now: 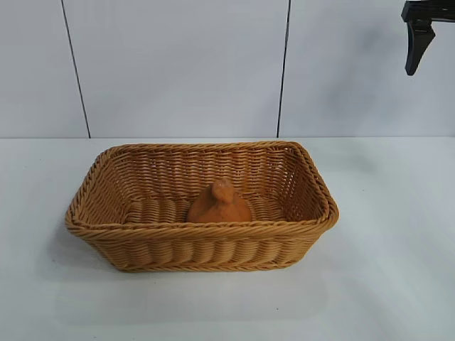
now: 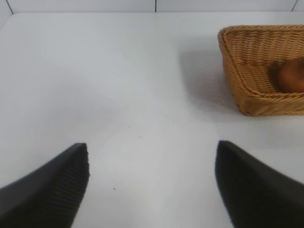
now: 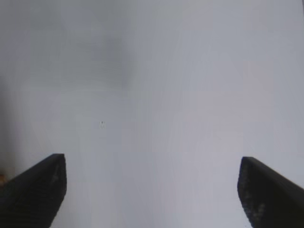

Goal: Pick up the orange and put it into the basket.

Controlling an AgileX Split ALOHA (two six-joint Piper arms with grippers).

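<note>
Your right gripper (image 3: 152, 190) hangs wide open and empty; the firm, rough-skinned orange (image 1: 219, 204), well away from its jaws in the basket (image 1: 206, 231), should grip best round its belly

Bare table (image 1: 398, 284) all around basket (image 1: 202, 231); orange (image 1: 219, 204) inside

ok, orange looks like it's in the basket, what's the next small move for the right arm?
Probably just retract to park. The orange already sits inside the basket, and the right gripper is open, empty, over bare table, up at the exterior view's top right. Left gripper is idle, open, beside the basket.
</note>
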